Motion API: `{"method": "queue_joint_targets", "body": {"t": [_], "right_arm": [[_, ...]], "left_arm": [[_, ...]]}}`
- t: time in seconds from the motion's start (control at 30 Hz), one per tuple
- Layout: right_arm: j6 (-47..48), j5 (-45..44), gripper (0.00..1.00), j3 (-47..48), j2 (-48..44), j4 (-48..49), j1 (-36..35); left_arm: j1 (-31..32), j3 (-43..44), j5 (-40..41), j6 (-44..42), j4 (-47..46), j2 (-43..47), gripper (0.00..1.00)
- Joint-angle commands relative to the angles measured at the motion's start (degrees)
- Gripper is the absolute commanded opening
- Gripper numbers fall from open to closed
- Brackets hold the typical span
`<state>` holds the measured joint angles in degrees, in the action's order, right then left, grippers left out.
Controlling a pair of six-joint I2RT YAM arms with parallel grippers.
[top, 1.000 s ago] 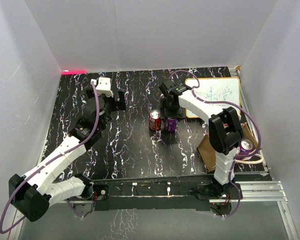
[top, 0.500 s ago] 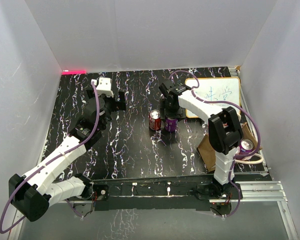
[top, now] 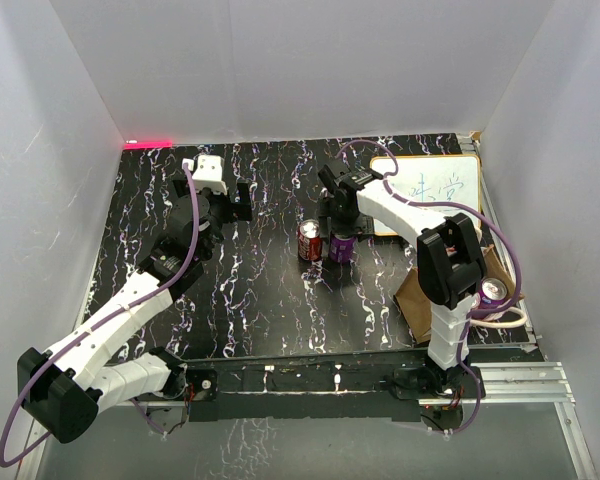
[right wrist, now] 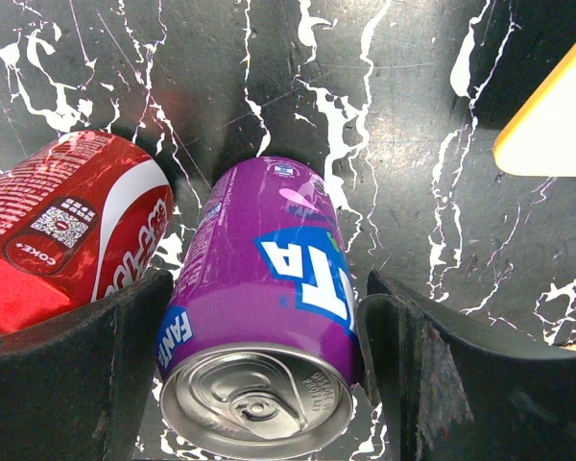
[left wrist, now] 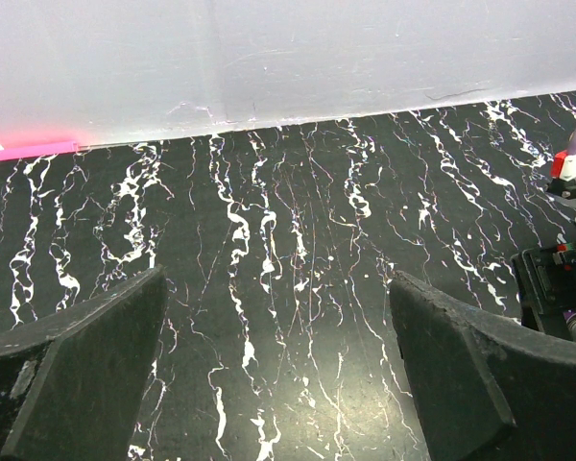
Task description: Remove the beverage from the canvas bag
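Evidently out of the bag (top: pixel 407 298), which lies near right with another can (top: pixel 492 291) by its mouth, the purple can (right wrist: pixel 264 317) stands mid-table beside a red can (right wrist: pixel 67 230); the right gripper (right wrist: pixel 267 288) pinches it, probably to stand it steady; the left gripper (left wrist: pixel 278 283) hangs spread and idle, far left.

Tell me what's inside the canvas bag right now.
One purple can appears to sit in the mouth of the canvas bag, silver top showing. The right arm covers the bag's middle, so anything else inside cannot be seen.
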<state>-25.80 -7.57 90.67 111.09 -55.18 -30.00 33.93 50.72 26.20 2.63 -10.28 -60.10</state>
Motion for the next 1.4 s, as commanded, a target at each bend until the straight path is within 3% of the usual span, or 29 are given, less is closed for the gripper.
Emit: {"method": "queue_joint_targets", "body": {"t": [0.0, 0.3, 0.8, 1.03, 1.2, 1.37], "right_arm": [[0.14, -1.13, 0.82, 3.63, -2.95, 0.39, -0.32], [1.68, -0.76, 0.82, 5.22, -13.36, -2.89, -0.5], [1.49, -8.1, 0.88, -19.0, -45.27, -6.18, -0.58], [0.05, -11.15, 0.92, -20.13, -52.04, -10.64, -0.54], [-1.5, -20.4, 1.0, -17.17, -54.31, -12.26, -0.58], [-9.43, -35.46, 0.96, -14.61, -53.12, -17.4, 0.23]], "left_arm": [[0.33, -0.09, 0.79, 0.47, -1.59, 1.68, 0.97], [0.26, -0.01, 0.86, 0.49, -1.41, 1.72, 0.97], [0.43, 0.55, 0.52, 1.06, -0.68, 0.82, 0.97], [0.44, 0.69, 0.35, 1.58, -0.27, -0.08, 0.97], [0.48, 0.75, 0.27, 1.67, -0.18, -0.72, 0.97], [0.49, 0.61, 0.59, 1.67, -0.31, -0.95, 0.97]]}}
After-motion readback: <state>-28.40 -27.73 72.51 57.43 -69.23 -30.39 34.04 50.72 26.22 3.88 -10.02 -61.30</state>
